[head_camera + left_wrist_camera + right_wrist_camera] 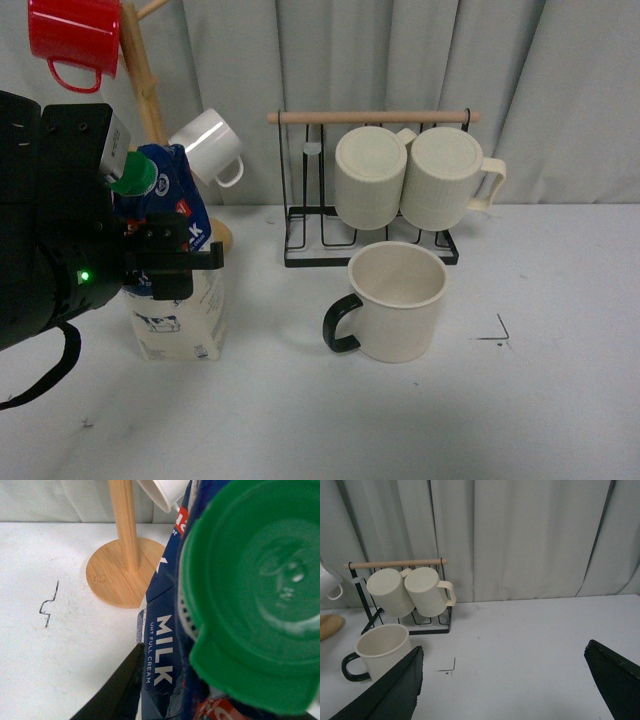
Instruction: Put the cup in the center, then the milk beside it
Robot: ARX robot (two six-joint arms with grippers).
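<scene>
The cup (397,300), a wide cream mug with a black handle pointing left, stands upright near the middle of the table. It also shows in the right wrist view (382,650). To its left is the milk (180,320), a tall carton with a blue top and a green cap (255,590), its base at table level. My left gripper (165,260) is closing on its upper part, and one black finger (120,690) presses the blue "MILK" face (162,650). My right gripper (505,680) hangs open over bare table to the right of the cup, holding nothing.
A wooden mug tree (145,80) with a red mug (75,40) and a small white mug (210,145) rises just behind the milk. A black wire rack (370,240) holds two ribbed cream mugs (370,180) behind the cup. A black corner mark (500,330) lies to the cup's right.
</scene>
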